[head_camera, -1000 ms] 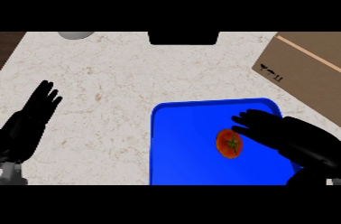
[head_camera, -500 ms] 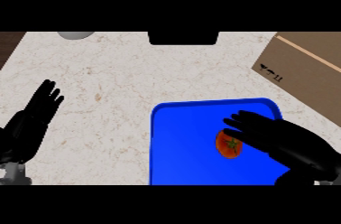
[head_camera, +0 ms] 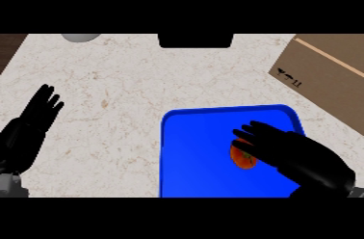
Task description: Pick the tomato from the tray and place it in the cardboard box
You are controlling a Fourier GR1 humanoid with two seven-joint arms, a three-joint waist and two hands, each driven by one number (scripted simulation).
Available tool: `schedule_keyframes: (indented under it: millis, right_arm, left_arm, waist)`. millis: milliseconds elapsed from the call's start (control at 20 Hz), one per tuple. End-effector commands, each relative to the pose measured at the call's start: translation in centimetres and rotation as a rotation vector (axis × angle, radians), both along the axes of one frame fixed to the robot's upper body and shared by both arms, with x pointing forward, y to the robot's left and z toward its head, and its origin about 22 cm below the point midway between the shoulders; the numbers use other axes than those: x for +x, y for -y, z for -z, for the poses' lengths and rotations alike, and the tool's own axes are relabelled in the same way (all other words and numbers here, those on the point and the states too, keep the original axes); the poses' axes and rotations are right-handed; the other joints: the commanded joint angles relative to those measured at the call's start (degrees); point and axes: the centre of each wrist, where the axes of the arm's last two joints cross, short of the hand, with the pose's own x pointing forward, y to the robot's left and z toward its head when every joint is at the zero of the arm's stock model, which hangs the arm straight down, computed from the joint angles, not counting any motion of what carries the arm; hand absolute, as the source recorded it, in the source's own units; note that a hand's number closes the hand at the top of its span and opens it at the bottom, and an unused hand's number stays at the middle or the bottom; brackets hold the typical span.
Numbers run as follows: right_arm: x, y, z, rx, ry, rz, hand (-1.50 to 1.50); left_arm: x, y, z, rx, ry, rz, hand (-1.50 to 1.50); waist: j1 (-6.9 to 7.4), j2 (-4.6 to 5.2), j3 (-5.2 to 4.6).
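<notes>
"Two black hands in shot, and all the action is on one side: the black right hand (head_camera: 295,153) hangs over the flat blue plastic tray (head_camera: 192,156), right above the red round tomato (head_camera: 242,159)."

"Has it got a grip?"

"Not that I can see. Its fingers (head_camera: 249,133) lie fairly straight and spread across the tomato's top, not wrapped round it. Whether they touch it, I can't tell. The tomato sits on the tray's right half, partly hidden under that hand."

"And the other one?"

"The black left hand (head_camera: 32,132) rests open at the left edge of the speckled beige worktop (head_camera: 128,88), fingers up, well apart from the tray."

"So where does that leave the job?"

"Early, I'd say. Nothing is lifted, by the look of it, and the tomato is on the tray. The brown cardboard box (head_camera: 327,74) waits at the far right, beyond the tray's far corner and apart from it. Everything is left to do: close round the tomato, raise it, carry it across, release it in the box."
</notes>
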Motion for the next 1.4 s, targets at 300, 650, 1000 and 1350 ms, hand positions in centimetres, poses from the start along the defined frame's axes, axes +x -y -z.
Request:
schedule_keyframes:
  millis: [300, 650, 1000, 1350]
  right_arm:
    - [0.6, -2.7, 2.2, -0.042, 0.033, 0.038, -1.5]
    - [1.1, -2.4, 3.5, -0.089, 0.005, 0.043, -1.5]
    - [2.3, -3.4, 5.2, -0.133, 0.001, 0.048, -1.5]
    - [2.8, -1.5, 5.5, -0.127, 0.003, 0.065, -1.5]
  left_arm:
    - [-0.3, 1.0, 0.5, 0.008, -0.001, -0.008, 0.0]
    - [1.6, -0.5, -2.2, -0.006, 0.01, -0.002, 0.0]
    - [0.4, 0.7, 2.1, -0.002, -0.016, 0.007, 0.0]
    - [1.7, 1.2, 0.4, 0.005, -0.011, 0.0, 0.0]
  waist:
    - [0.07, 0.01, 0.01]
    - [-0.05, 0.03, 0.01]
    - [0.11, 0.06, 0.0]
    - [-0.09, 0.04, 0.0]
